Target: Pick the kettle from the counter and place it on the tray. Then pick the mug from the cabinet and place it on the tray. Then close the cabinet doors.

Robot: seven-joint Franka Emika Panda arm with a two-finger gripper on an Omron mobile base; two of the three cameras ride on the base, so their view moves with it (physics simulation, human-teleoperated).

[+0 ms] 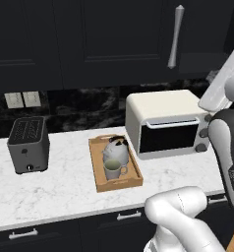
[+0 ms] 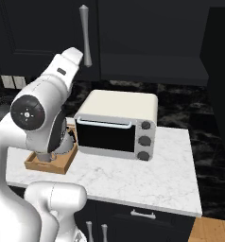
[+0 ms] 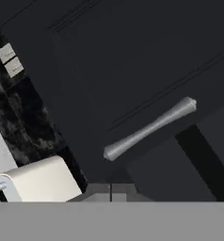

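Kettle (image 1: 116,149) and mug (image 1: 113,170) are sitting on the tray (image 1: 100,184). The arm is facing the cabinet door (image 3: 109,70); claw state cannot be told. Risk: slipping off the handle (image 3: 149,128), leaving the door ajar.

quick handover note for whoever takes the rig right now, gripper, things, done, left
Gripper: faces the cabinet door near its handle; open or shut can't be told.
Kettle and mug both sit in the tray on the counter.
Done: both placements.
Left: doors; the left one looks shut, the right one stands wide open.
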